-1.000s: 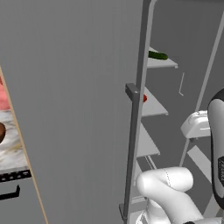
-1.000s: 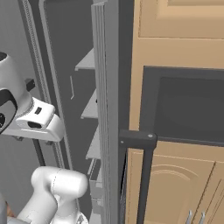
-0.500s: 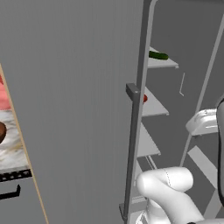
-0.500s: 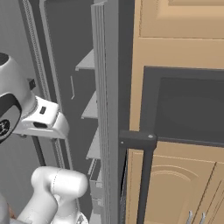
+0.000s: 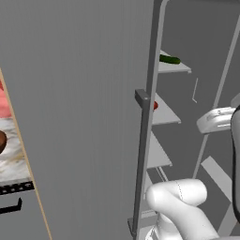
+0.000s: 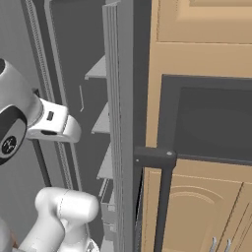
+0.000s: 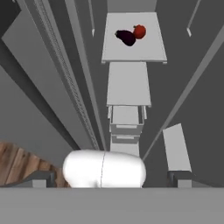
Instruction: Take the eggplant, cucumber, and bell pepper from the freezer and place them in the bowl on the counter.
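Left base view: the freezer door stands open with its broad face to the camera, cucumber up on the top shelf, a sliver of red bell pepper one shelf lower behind the bar handle.

Right base view: tan cabinets right beside the freezer.

Hand view: gripper spread wide, holding nothing; eggplant and pepper touching on a far shelf, well ahead.
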Motion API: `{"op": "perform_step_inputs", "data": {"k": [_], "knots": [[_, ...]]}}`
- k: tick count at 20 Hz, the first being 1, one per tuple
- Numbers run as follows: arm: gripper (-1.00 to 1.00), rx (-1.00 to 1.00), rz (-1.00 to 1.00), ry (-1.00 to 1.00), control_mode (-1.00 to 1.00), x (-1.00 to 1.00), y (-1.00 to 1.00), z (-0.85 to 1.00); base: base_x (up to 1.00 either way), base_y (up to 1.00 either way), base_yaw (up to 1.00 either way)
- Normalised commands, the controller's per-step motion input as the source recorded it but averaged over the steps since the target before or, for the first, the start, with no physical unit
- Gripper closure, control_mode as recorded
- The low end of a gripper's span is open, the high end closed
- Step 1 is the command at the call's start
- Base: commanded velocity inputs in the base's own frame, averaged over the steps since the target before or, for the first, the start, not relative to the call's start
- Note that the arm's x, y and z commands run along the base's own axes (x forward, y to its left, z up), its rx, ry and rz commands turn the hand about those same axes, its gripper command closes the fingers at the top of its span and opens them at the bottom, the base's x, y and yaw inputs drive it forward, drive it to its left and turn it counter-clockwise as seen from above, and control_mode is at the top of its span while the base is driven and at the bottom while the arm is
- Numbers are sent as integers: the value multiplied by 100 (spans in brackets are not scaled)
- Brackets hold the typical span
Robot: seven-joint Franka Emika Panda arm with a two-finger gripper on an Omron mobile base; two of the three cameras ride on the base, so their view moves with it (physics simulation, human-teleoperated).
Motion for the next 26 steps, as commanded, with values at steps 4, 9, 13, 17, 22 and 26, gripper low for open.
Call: {"op": "perform_step_inputs", "data": {"k": [4,9,13,17,22,26], "knots": [[-100,0,0,-9,-100,28,-2,5,0,0,0],[-100,0,0,-2,-100,27,-5,16,0,0,0],[-100,0,0,0,-100,9,-6,20,0,0,0],[-100,0,0,-1,-100,13,-10,19,0,0,0],[-100,0,-1,0,-100,5,-34,14,0,0,0],[-100,0,-3,0,-100,9,-14,3,0,0,0]]}}
